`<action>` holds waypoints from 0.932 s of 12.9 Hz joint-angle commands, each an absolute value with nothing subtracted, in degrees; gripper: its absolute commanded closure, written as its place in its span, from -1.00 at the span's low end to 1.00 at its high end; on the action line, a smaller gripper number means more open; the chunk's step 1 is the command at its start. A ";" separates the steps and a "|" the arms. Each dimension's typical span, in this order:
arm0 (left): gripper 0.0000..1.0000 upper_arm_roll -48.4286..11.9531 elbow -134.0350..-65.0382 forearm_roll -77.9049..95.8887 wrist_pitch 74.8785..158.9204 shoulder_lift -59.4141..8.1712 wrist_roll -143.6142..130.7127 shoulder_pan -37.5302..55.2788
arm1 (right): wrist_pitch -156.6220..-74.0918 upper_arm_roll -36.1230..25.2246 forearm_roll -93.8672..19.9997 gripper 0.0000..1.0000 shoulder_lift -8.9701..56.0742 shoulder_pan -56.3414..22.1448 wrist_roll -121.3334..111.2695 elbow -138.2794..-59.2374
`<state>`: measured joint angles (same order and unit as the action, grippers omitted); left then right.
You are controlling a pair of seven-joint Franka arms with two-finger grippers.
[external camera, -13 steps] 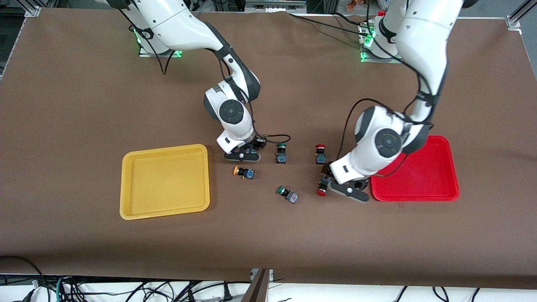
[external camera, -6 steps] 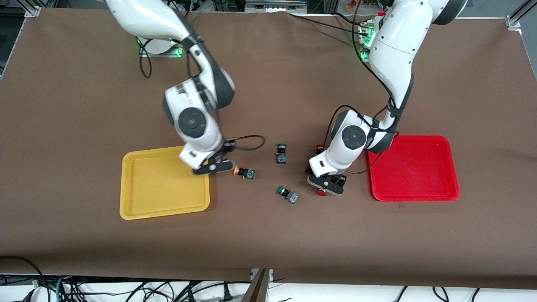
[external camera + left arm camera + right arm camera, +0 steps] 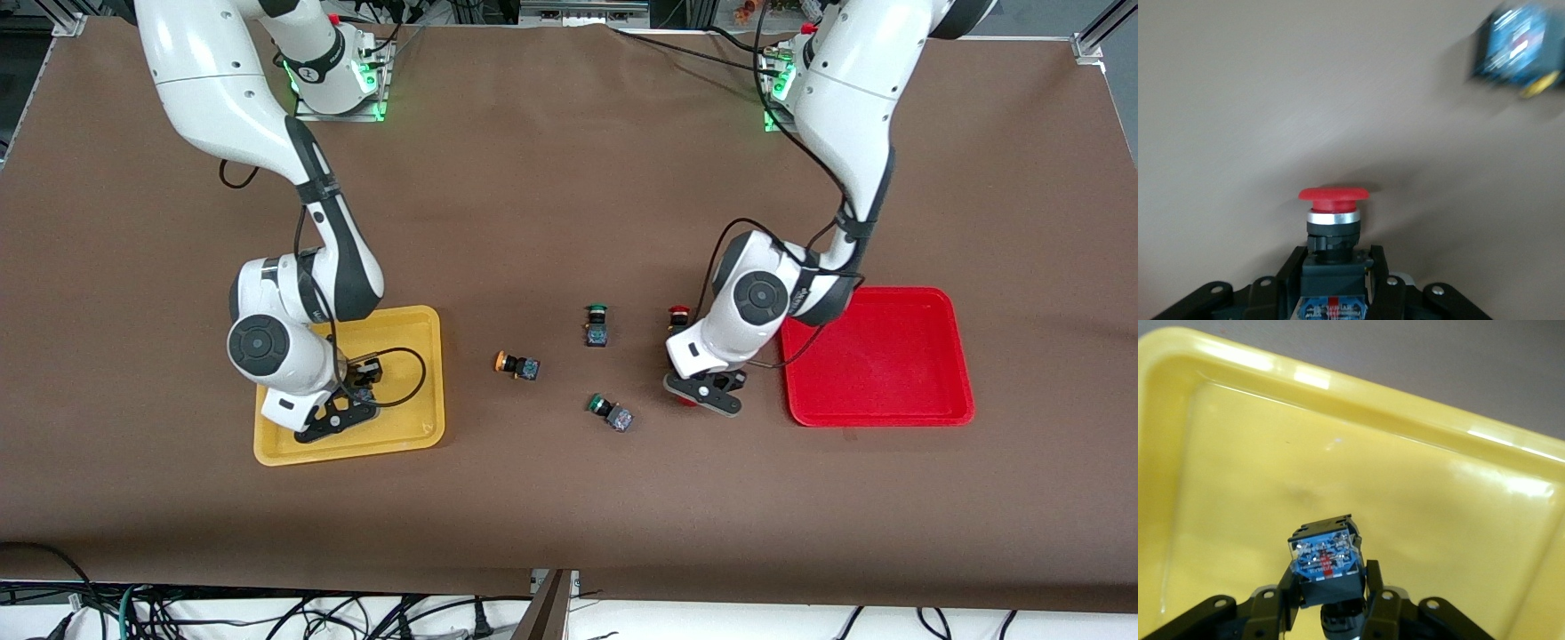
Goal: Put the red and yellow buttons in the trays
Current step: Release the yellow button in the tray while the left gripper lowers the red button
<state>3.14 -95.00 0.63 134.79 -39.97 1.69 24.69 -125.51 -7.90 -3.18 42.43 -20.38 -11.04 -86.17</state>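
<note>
My right gripper point(image 3: 340, 415) hangs over the yellow tray point(image 3: 411, 351), near its middle. It is shut on a button with a dark body and blue label point(image 3: 1325, 564); the cap is hidden. The tray floor point(image 3: 1258, 473) lies under it. My left gripper point(image 3: 704, 392) is low over the table beside the red tray point(image 3: 889, 360), shut on a red-capped button point(image 3: 1333, 220). A second red-capped button point(image 3: 679, 313) stands partly hidden by the left arm. A yellow-capped button point(image 3: 516, 364) lies on its side near the middle of the table.
Two green-capped switches lie mid-table: one point(image 3: 597, 324) farther from the camera, one point(image 3: 610, 412) nearer. A blurred switch body with a blue label point(image 3: 1518, 50) shows in the left wrist view. Brown cloth covers the table.
My right arm swung from the middle of the table to over the yellow tray, carrying its button. My left gripper came down beside the red tray, staying at the red-capped button.
</note>
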 commanded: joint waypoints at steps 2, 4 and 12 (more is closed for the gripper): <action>1.00 5.71 -92.91 -11.13 112.64 -33.84 7.45 21.81 | -116.92 -6.33 -3.25 -0.98 38.76 -27.14 -10.37 -81.51; 1.00 5.80 -93.86 -13.61 111.27 -34.62 9.22 18.74 | -116.37 -5.98 -3.34 -0.98 39.99 -29.61 -10.55 -78.76; -1.00 -0.15 -94.58 -10.04 113.66 -33.67 10.40 13.54 | -136.28 -1.05 -2.73 -0.98 49.38 -36.11 -14.32 -79.10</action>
